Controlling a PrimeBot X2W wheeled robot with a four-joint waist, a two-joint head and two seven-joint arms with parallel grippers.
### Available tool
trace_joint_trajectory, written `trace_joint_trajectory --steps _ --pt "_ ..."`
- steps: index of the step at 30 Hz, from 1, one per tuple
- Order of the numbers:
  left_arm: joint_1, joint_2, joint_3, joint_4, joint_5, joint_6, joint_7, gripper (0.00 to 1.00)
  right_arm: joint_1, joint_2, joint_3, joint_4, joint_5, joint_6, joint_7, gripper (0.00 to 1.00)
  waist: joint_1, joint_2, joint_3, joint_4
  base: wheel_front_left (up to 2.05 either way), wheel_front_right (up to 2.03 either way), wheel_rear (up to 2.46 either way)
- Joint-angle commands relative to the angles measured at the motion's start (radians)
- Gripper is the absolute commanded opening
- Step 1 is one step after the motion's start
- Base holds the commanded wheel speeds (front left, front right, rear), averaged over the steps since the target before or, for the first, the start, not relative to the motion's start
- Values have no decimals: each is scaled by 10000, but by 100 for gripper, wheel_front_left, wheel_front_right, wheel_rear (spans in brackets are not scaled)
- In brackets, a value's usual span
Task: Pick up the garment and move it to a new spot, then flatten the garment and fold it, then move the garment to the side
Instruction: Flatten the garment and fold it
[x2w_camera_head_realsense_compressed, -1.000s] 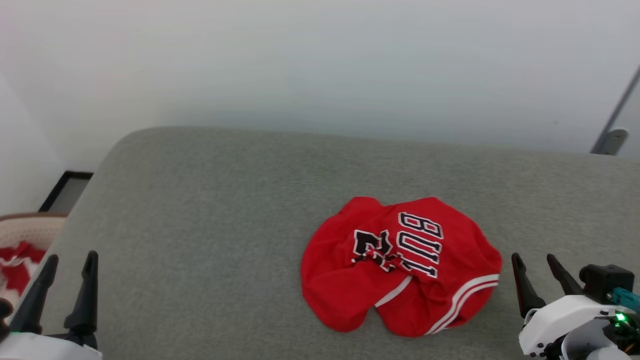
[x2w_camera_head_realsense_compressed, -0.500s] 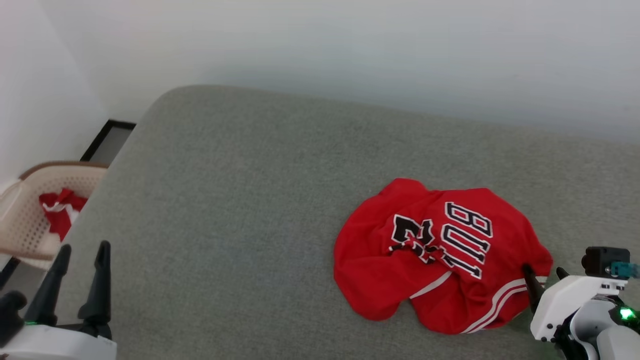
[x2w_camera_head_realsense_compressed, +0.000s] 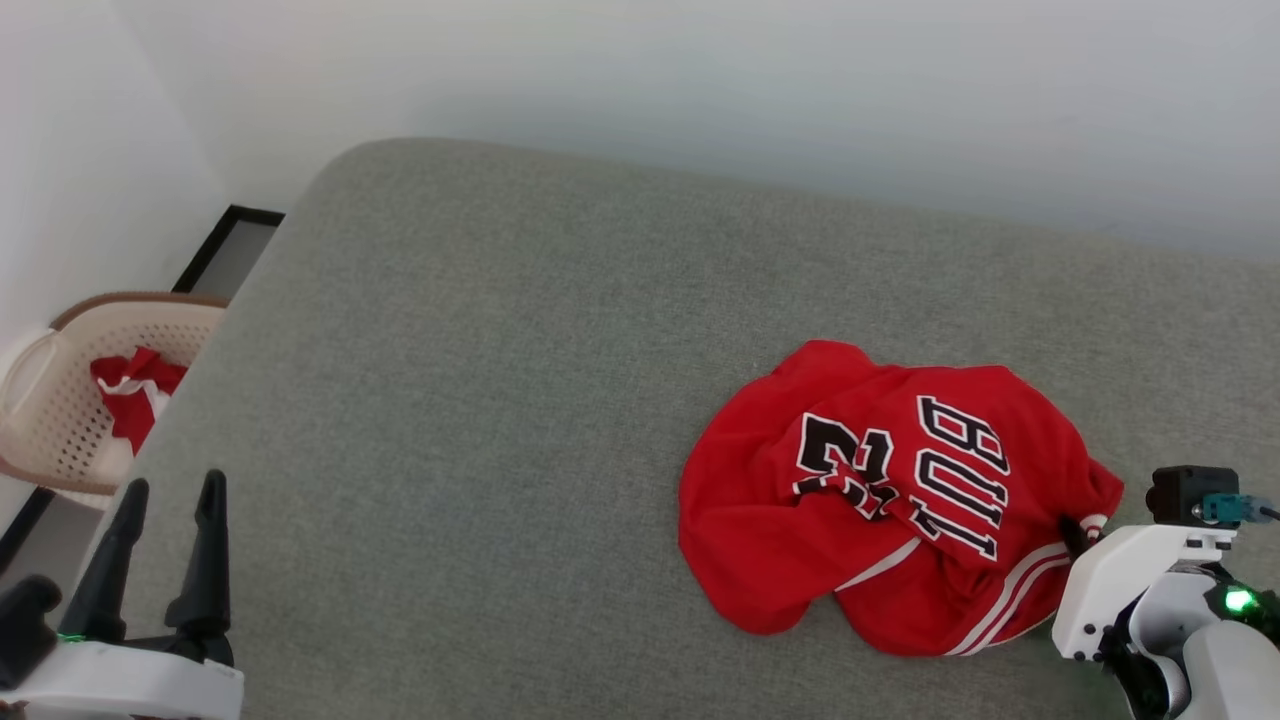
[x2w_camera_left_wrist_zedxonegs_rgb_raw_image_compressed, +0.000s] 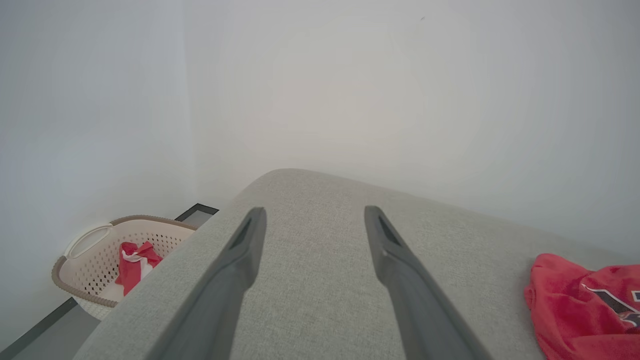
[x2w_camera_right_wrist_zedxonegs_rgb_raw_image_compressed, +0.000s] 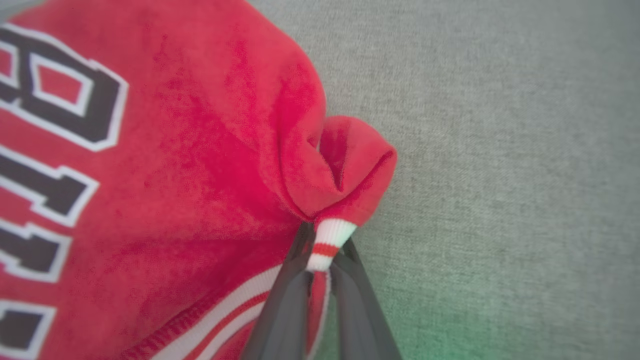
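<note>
Right end effector (x2w_camera_right_wrist_zedxonegs_rgb_raw_image_compressed: 325, 240) pinched onto garment (x2w_camera_head_realsense_compressed: 780, 540) trim, left end effector (x2w_camera_head_realsense_compressed: 173, 482) spread wide, well apart from it

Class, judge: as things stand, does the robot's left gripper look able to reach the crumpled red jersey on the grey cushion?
Probably yes: only bare grey cushion lies between the open left gripper and the red jersey, though the stretch looks long. The right gripper is shut on its striped trim.
</note>
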Motion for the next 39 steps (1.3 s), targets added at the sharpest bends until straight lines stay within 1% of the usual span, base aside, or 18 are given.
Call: trace_joint_trajectory --steps 1,5,8,13,17,20,22,24,25,26,27,28,29,32,34,39 --pt "47 -43 81 -4 60 -56 -2 100 33 -89 92 -79 -7 -16 -91 0 0 0 -78 -61 0 0 0" --pt "200 -174 216 -2 170 -120 -2 100 29 -270 848 -727 -113 -14 -332 0 0 0 -237 -144 0 0 0" --pt "260 -262 262 9 240 -138 -3 100 72 -431 1901 -1519 -26 -14 -315 0 0 0 -368 -189 0 0 0" --pt "404 -336 370 -3 269 -169 -3 100 250 -678 3755 -3099 443 -14 -42 0 0 0 -536 -224 0 0 0" --pt "438 -375 442 -25 274 -195 -3 100 248 -783 4887 -3995 919 -14 256 0 0 0 -600 -242 0 0 0" --pt "484 -402 462 -23 279 -209 -3 100 207 -740 5724 -4208 1261 -14 509 0 0 0 -608 -236 0 0 0" --pt "468 -423 451 -22 285 -213 -2 100 180 -694 6292 -4184 1454 -14 615 7 0 0 -599 -204 0 0 0" --pt "443 -437 427 -2 300 -226 -3 100 142 -670 6817 -4052 1650 -14 687 10 0 0 -585 -170 0 0 0" --pt "428 -448 414 4 304 -223 -3 100 116 -657 7059 -3966 1778 -14 716 10 0 0 -576 -152 0 0 0" --pt "420 -449 410 20 315 -218 -3 100 90 -638 7246 -3871 1905 -14 731 15 0 0 -567 -138 0 0 0" --pt "414 -449 410 35 327 -223 -2 100 52 -631 7401 -3754 1975 -14 738 35 0 0 -560 -131 0 0 0" --pt "406 -456 405 44 344 -223 -3 100 11 -617 7508 -3632 1993 -14 684 61 0 0 -557 -125 0 0 0" --pt "400 -466 410 57 350 -228 -3 100 17 -578 7583 -3488 2064 -14 655 100 0 0 -559 -120 0 0 0" --pt "434 -473 419 97 383 -240 -3 100 -18 -497 7745 -3149 2339 -14 550 100 0 0 -586 -116 0 0 0" --pt "488 -475 451 109 424 -247 -3 100 -80 -571 7853 -3083 2486 -14 508 100 0 0 -622 -142 0 0 0" --pt "674 -498 597 92 509 -259 -2 100 -21 -865 7725 -3393 2647 -14 198 100 0 0 -779 -251 0 0 0"
